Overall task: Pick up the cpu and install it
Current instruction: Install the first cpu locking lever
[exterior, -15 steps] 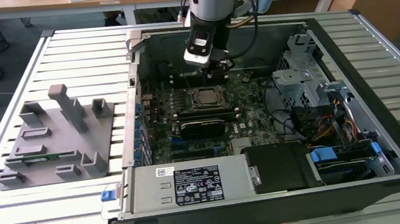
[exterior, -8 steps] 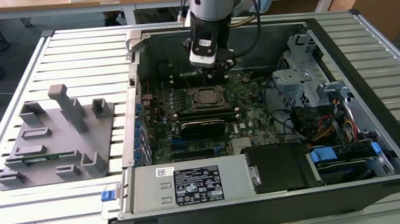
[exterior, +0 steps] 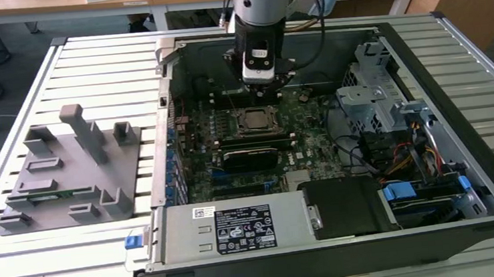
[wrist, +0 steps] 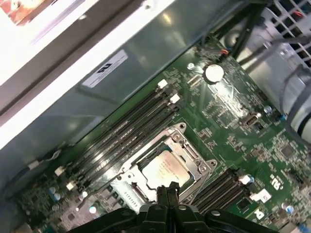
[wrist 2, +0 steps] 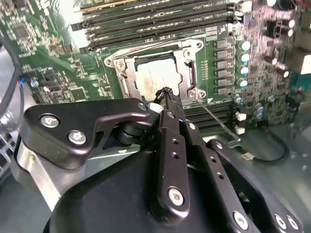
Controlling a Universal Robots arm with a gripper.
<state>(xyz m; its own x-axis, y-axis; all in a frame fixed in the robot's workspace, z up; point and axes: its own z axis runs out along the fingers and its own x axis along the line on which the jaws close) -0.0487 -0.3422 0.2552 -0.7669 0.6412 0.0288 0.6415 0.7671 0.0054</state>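
Note:
The cpu (exterior: 255,119) lies flat in its socket on the green motherboard (exterior: 303,117) inside the open computer case. Its silver-grey top shows in both wrist views (wrist 2: 156,77) (wrist: 166,170), framed by the metal socket bracket (wrist 2: 192,73). My gripper (exterior: 266,88) hangs just above the socket's far edge in the exterior view. In both wrist views its black fingertips (wrist 2: 165,93) (wrist: 167,188) are pressed together with nothing between them, at the edge of the cpu.
Memory slots (wrist: 121,133) run beside the socket. A black heatsink (exterior: 250,157) sits nearer the front, with the power supply (exterior: 237,228) below it and a drive cage with cables (exterior: 379,110) at the exterior view's right. A grey fixture (exterior: 67,171) stands outside the case.

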